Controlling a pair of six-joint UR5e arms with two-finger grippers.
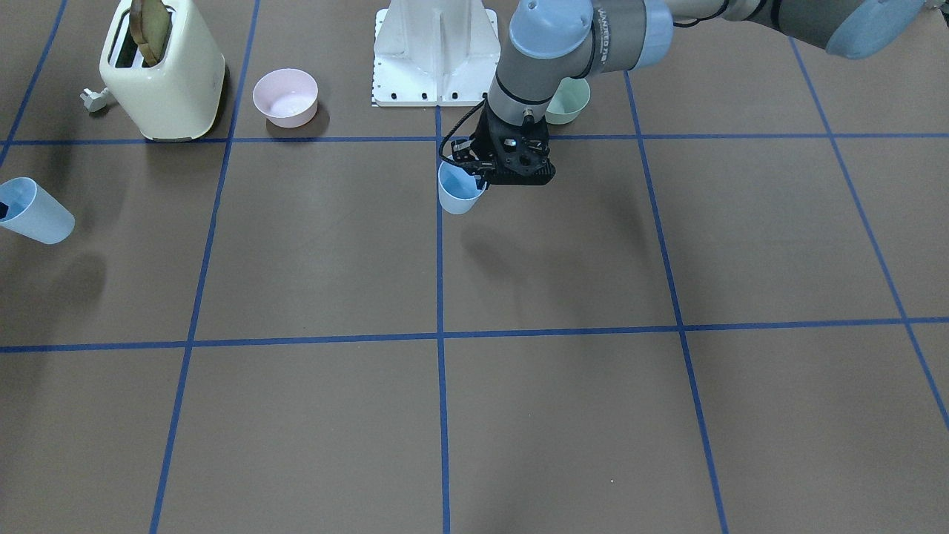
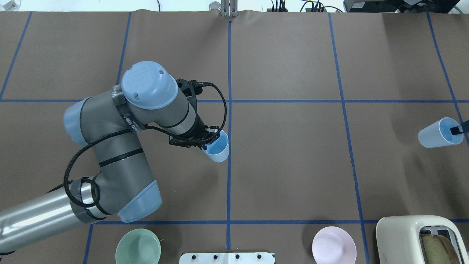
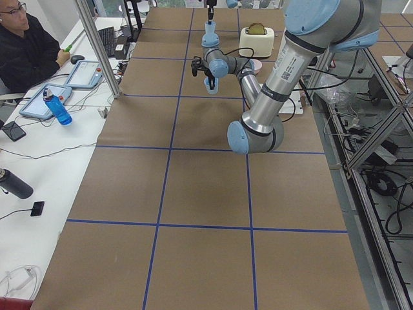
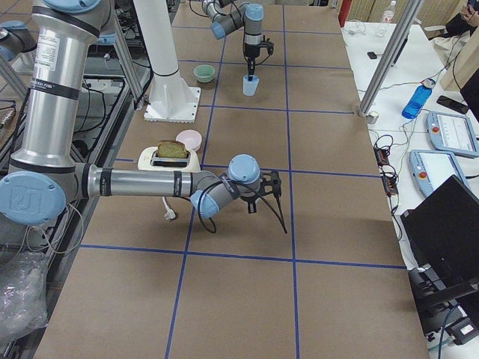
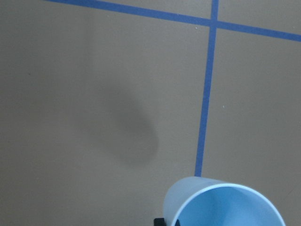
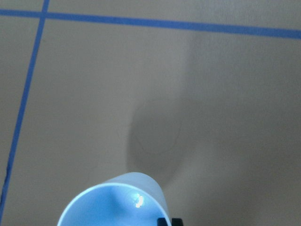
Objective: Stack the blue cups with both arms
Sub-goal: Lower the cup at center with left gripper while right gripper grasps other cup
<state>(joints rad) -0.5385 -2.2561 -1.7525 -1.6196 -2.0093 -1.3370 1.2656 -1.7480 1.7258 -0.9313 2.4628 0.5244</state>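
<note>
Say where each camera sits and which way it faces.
Front: across the table, facing the base; left arm on picture right.
Overhead: above the table, looking down; left arm, right fingertip.
Left side: left table end; left arm near.
Right side: right table end; right arm near.
Left wrist: down past first cup; fingertip sliver.
Right wrist: same, second cup.
Shared: toaster, front and overhead.

Only illegible lettering on both arms [image 1: 623, 37]
</note>
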